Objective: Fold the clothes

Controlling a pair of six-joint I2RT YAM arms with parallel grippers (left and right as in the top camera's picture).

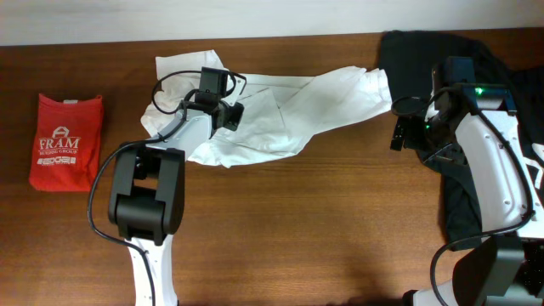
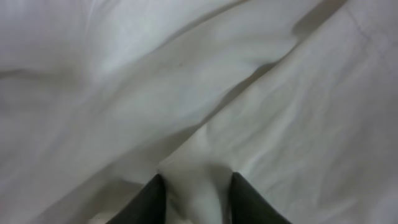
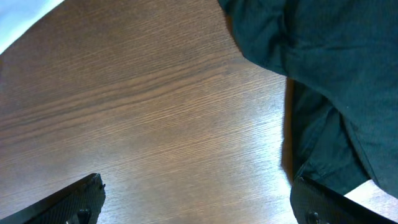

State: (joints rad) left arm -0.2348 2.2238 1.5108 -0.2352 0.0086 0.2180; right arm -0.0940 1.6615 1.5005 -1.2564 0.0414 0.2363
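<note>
A: Overhead, item one?

B: White T-shirt (image 1: 280, 110): lies crumpled along the far edge of the bench (image 1: 297, 229), mid-span, one end reaching toward the black shirt (image 1: 421, 59) at the far right corner. No clean fold shows. Left gripper (image 1: 231, 115) sits on its left half. Right gripper (image 1: 399, 134) hangs just beside the black shirt, off the white cloth. Red shirt (image 1: 66, 140): folded, near the left edge, well apart.

A: Left wrist view?

B: Creased white cloth fills the frame. Claw closing on a raised ridge of the T-shirt, not yet pinched between the two fingertips.

A: Right wrist view?

B: Bare wood, black shirt at the right, a sliver of white at the picture's upper left. Claw released, fingers wide apart, nothing between them.

A: Progress?

B: Judged early. One grasp is being made, the garment is not flattened, and every fold is left to do.
</note>
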